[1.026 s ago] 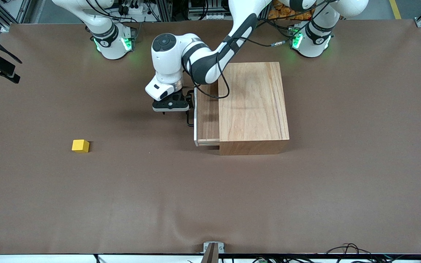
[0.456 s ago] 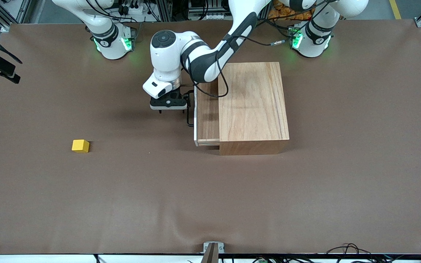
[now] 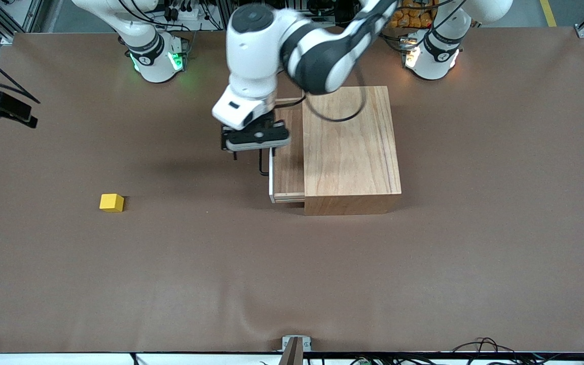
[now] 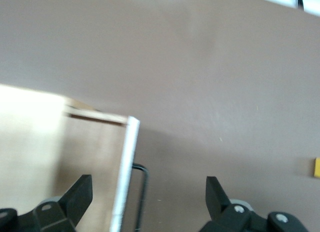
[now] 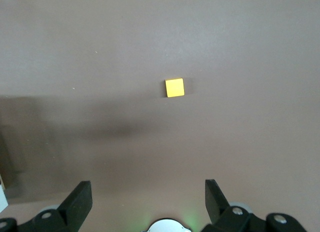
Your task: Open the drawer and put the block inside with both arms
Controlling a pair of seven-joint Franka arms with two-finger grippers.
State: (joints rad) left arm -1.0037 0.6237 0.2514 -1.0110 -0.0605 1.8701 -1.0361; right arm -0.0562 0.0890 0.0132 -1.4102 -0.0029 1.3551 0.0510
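Left gripper (image 3: 255, 147) is hovering over the drawer (image 3: 287, 162) handle, fingers (image 4: 80, 194) wide; right gripper (image 5: 145, 202), at the left edge in front, is showing wide fingers above the block (image 5: 174, 87)

Left black two-finger gripper (image 3: 252, 150), fingers spread, hung over white front panel and black wire handle (image 3: 263, 163) of the part-open wooden drawer (image 3: 288, 157), blocking the opening. Small yellow cube (image 3: 112, 202) sat well apart on bare brown tabletop (image 3: 170, 263).
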